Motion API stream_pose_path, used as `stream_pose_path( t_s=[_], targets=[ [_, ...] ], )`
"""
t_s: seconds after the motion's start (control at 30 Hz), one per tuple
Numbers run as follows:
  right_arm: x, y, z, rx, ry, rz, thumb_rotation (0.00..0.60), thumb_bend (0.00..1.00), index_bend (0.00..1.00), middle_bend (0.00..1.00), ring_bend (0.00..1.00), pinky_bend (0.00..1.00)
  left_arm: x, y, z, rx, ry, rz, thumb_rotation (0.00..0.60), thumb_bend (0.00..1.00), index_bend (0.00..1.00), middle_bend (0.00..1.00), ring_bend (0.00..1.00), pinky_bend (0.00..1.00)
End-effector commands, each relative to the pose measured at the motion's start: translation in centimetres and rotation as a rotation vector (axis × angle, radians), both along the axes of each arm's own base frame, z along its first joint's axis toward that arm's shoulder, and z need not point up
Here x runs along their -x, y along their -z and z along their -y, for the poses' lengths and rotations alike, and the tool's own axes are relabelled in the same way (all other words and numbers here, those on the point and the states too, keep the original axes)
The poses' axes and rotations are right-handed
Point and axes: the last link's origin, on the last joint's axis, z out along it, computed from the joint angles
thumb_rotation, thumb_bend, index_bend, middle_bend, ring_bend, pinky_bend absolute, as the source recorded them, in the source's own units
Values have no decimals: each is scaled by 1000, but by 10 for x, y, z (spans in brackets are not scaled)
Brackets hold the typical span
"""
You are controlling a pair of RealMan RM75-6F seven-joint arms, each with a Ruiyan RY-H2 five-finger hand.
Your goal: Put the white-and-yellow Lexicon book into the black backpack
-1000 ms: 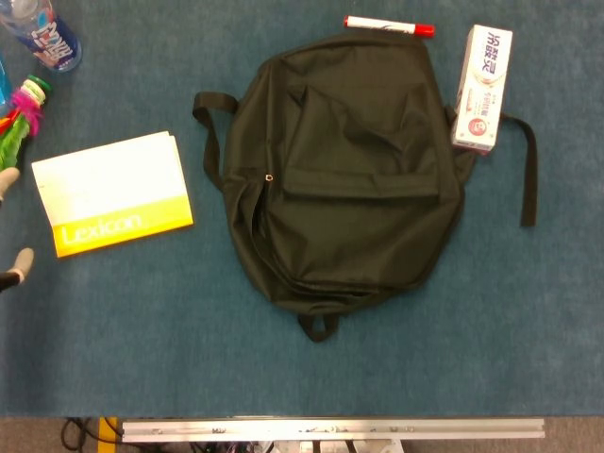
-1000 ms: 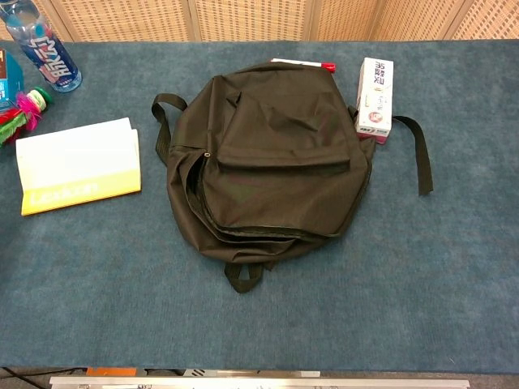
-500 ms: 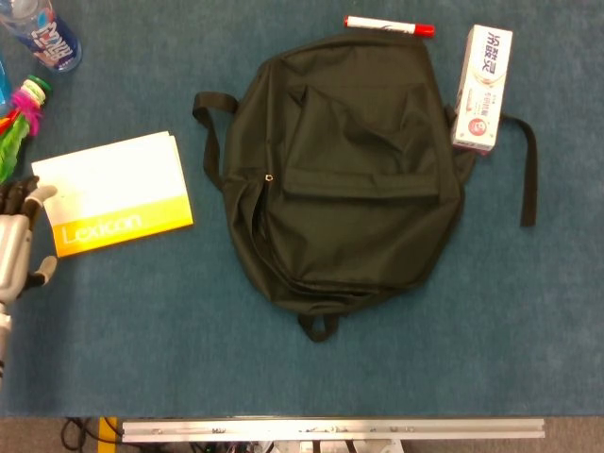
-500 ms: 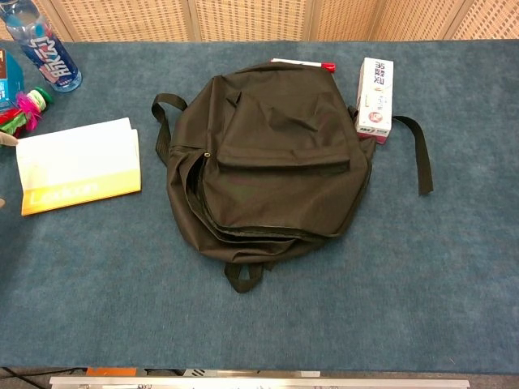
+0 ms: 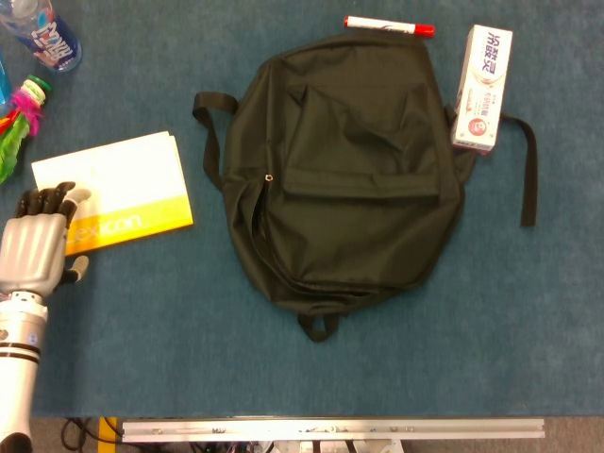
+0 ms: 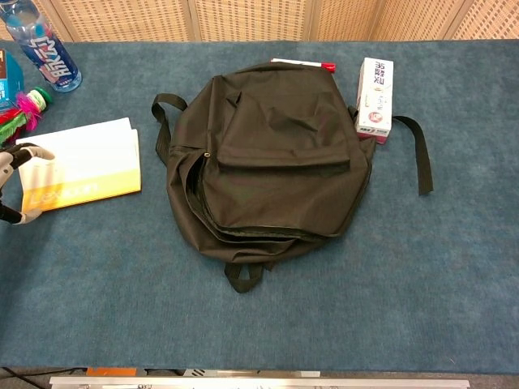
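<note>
Head view: white-and-yellow Lexicon book point(image 5: 118, 192) lies flat, closed.

The head view looks almost straight down on the worktop point(image 5: 472, 330), its near metal edge running along the bottom of the frame. The chest view sits lower and looks forward at a slant, so the far edge and a wicker-patterned wall point(image 6: 243, 18) show along its top. Both stand at about the same distance and share the same spread: backpack point(image 5: 344, 175) in the middle, book point(image 5: 113, 193) at left, box point(image 5: 483, 87) at upper right.
</note>
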Motion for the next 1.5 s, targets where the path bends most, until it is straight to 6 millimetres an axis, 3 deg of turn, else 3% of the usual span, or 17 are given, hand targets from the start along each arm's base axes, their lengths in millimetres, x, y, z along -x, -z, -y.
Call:
stream_pose_path(
  t_s=[0.03,0.53,1.13,1.5],
  targets=[
    [1,0,-1,-1,2,0,600,78,310,314,189,233,-1,6,-2,-6,11,2,600,213,186,150,150,102],
    [3,0,-4,-7,13,8,600,78,310,314,189,233,9,29,-5,-10,-12,-14,600,213,187,152,151,102],
    [8,-3,-9,-5,35,18,600,78,310,314,189,233,12,36,-18,-28,-43,-23,600,213,195,163,159,102],
    [14,-5,-10,5,54,23,600,77,310,314,189,233,11,36,-33,-81,-53,-4,600,215,255,208,193,119]
  ],
)
